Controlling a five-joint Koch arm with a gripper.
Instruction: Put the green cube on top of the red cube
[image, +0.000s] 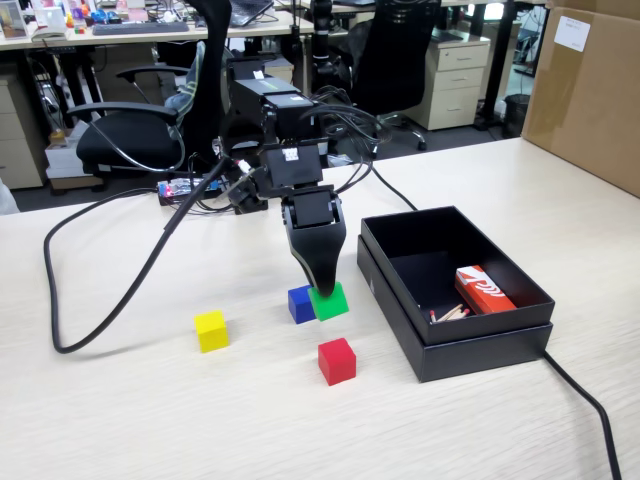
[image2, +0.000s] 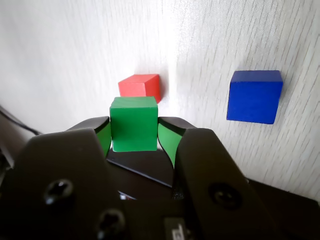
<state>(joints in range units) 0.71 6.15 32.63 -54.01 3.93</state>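
Observation:
My gripper (image2: 134, 126) is shut on the green cube (image2: 133, 123), whose sides are pressed by the two green-padded fingers (image2: 104, 136). In the fixed view the gripper (image: 322, 289) points down at the table, with the green cube (image: 329, 301) at its tip, low over or on the wood; I cannot tell which. The red cube (image: 337, 360) rests alone on the table in front of the gripper, a short gap away. In the wrist view the red cube (image2: 141, 85) shows just beyond the green one.
A blue cube (image: 299, 303) sits a short way from the green cube, and a yellow cube (image: 211, 330) lies further left. An open black box (image: 480, 350) with a red-and-white packet (image: 483, 290) stands to the right. A black cable (image: 100, 330) loops across the left.

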